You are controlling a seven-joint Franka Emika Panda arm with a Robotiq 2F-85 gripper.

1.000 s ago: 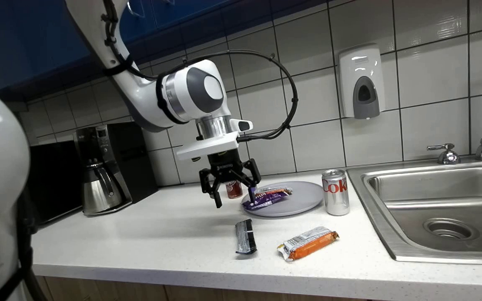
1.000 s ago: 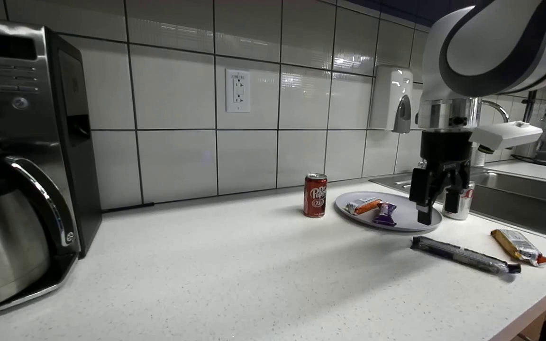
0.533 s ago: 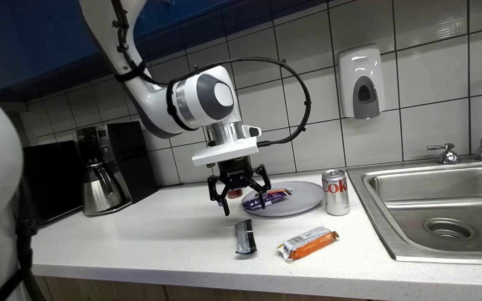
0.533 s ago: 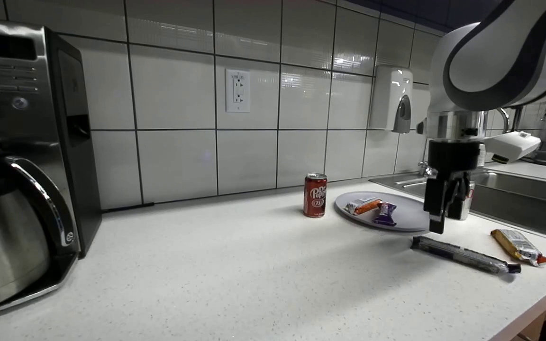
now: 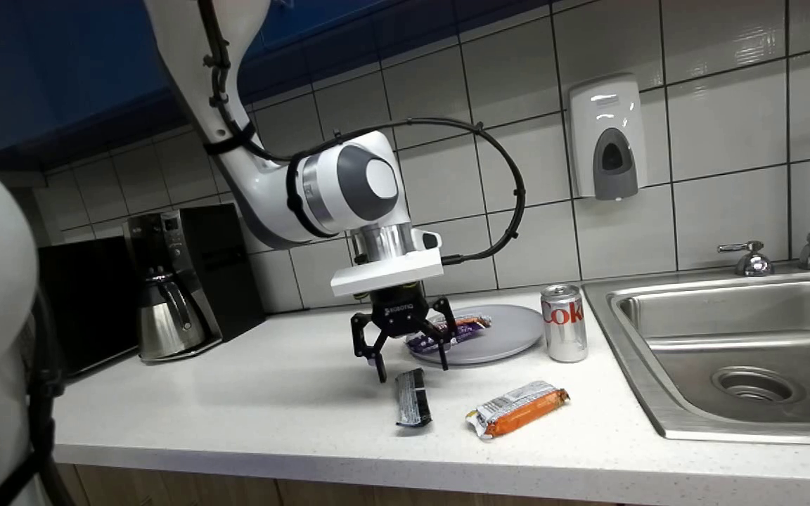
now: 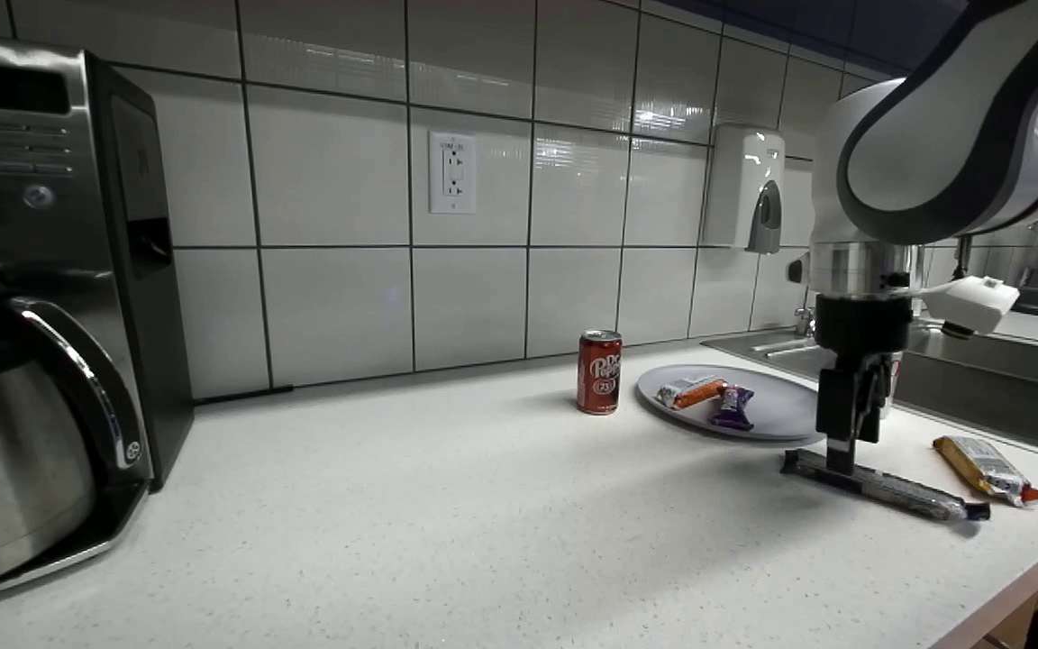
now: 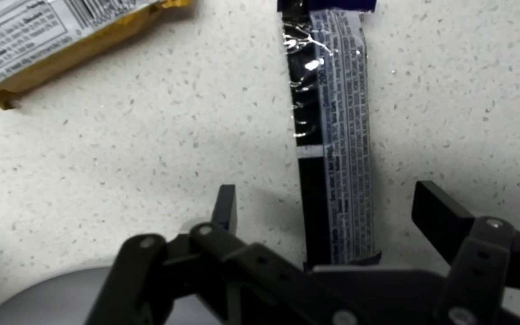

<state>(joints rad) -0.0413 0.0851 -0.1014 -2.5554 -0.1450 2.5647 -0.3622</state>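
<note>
My gripper (image 5: 413,370) is open and empty, fingers pointing down. A black-and-silver wrapped bar (image 5: 413,400) lies flat on the counter below it. In the wrist view the bar (image 7: 339,135) runs between the two spread fingertips (image 7: 326,187), with a gap on each side; its near end is partly hidden by the gripper body. In an exterior view a fingertip (image 6: 848,455) overlaps the bar (image 6: 906,493); contact cannot be told. An orange-and-silver wrapped bar (image 5: 521,410) lies beside it on the counter. A grey plate (image 5: 514,334) behind holds a purple bar (image 6: 733,407) and another orange bar (image 6: 695,391).
A silver Coke can (image 5: 564,325) stands between the plate and the steel sink (image 5: 633,365). A red Dr Pepper can (image 6: 600,373) stands beside the plate. A coffee maker (image 5: 187,281) stands at the counter's far end. A soap dispenser (image 5: 607,137) hangs on the tiled wall.
My gripper has come down and closer to the black-and-silver bar, moving rightward in both exterior views. It stays open. The bars, plate and cans have not moved.
</note>
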